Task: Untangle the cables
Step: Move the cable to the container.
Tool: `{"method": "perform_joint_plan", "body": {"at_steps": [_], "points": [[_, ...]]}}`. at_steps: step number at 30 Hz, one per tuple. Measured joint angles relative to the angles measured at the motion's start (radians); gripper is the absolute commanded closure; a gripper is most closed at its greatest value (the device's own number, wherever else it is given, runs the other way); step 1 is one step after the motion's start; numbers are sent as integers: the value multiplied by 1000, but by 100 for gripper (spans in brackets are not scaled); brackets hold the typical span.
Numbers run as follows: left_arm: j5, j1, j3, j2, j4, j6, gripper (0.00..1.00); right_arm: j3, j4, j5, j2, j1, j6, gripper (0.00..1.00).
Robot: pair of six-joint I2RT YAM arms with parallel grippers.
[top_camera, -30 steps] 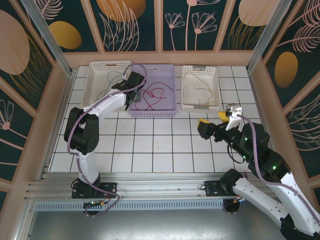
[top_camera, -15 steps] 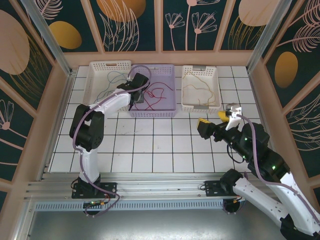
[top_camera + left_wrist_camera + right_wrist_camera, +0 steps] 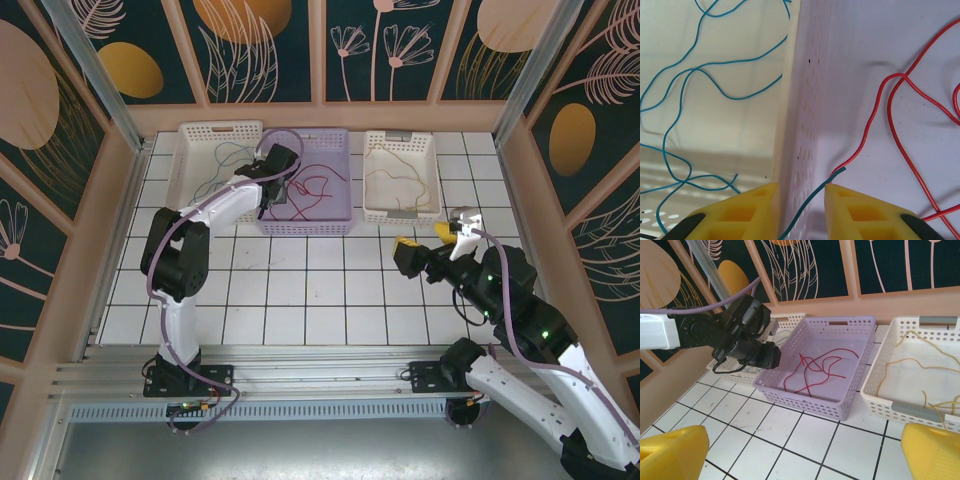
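Note:
My left gripper (image 3: 801, 192) hangs over the wall between the left white basket (image 3: 190, 150) and the lilac basket (image 3: 335, 140). Its yellow jaws stand apart. The end of a blue cable (image 3: 812, 196) runs up between them, brushing the right fingertip (image 3: 832, 190), not clamped. More blue cables (image 3: 715, 90) lie in the white basket, and red cables (image 3: 890, 110) lie in the lilac one. Yellow-tan cables (image 3: 395, 175) fill the right white basket (image 3: 372, 175). My right gripper (image 3: 425, 238) hovers open above the tiles, holding nothing.
The three baskets stand side by side along the back wall. In the right wrist view the left arm (image 3: 745, 335) leans over the lilac basket's (image 3: 805, 395) left wall. Bare white tiles (image 3: 300, 290) stretch in front of the baskets.
The left gripper has shifted slightly right and back over the basket wall, and its jaws have narrowed around the blue cable end. The right arm has stayed still.

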Motion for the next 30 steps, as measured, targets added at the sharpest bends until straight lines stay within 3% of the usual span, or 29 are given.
{"method": "perform_joint_plan", "body": {"at_steps": [6, 10, 21, 30], "points": [[-8, 0, 1, 6, -3, 4, 59, 0, 0, 0, 0, 0, 0, 1], [-10, 0, 5, 16, -8, 6, 57, 0, 0, 0, -1, 0, 0, 1], [-20, 0, 30, 42, -19, 10, 70, -1, 0, 0, -1, 0, 0, 1], [-39, 0, 34, 46, -23, 10, 75, -1, 0, 0, -5, 0, -4, 1]]}}
